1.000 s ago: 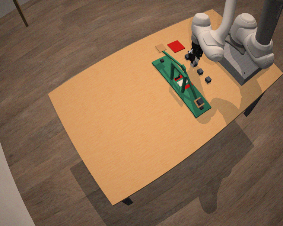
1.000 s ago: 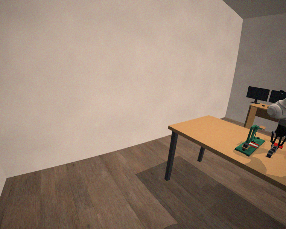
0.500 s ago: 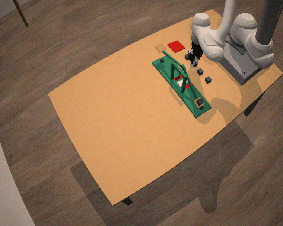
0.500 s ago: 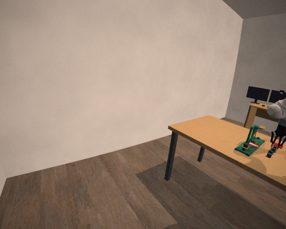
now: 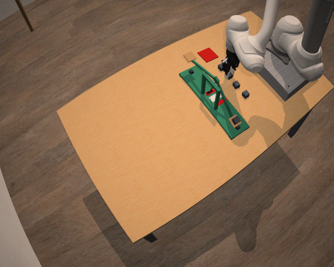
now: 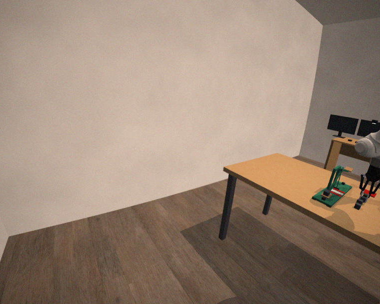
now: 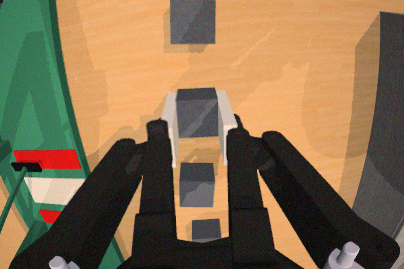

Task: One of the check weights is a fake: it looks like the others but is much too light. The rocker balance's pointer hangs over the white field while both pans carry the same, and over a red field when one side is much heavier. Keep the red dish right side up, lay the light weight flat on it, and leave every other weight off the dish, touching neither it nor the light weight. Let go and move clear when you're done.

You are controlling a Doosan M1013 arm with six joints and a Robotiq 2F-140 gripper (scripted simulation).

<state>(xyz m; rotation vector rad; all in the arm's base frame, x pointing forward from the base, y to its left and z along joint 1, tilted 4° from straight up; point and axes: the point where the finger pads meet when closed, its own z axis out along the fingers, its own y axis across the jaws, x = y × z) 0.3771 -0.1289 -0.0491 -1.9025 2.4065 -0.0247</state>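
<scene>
My gripper (image 5: pixel 228 75) (image 6: pixel 363 197) (image 7: pixel 197 107) is shut on a dark grey cube weight (image 7: pixel 197 111), low over the table just right of the green rocker balance (image 5: pixel 188 78) (image 6: pixel 332 192) (image 7: pixel 27 48). The flat red dish (image 5: pixel 207 54) lies beyond it. One weight (image 5: pixel 220 67) (image 7: pixel 193 21) lies between my gripper and the dish. Two more weights (image 5: pixel 236 84) (image 5: pixel 245 94) lie in front of the gripper. A weight (image 5: pixel 235 120) sits on the balance's low near pan; the tan far pan (image 5: pixel 189 55) is raised and bare. A small stop (image 5: pixel 191 71) lies on the balance base. The pointer (image 5: pixel 209 92) hangs over a red field.
The robot's grey base block (image 5: pixel 279 76) (image 7: pixel 382 115) stands close on the right of the weights. The table edge (image 5: pixel 331 86) lies beyond it. A desk with monitors (image 6: pixel 342 124) stands far behind the table.
</scene>
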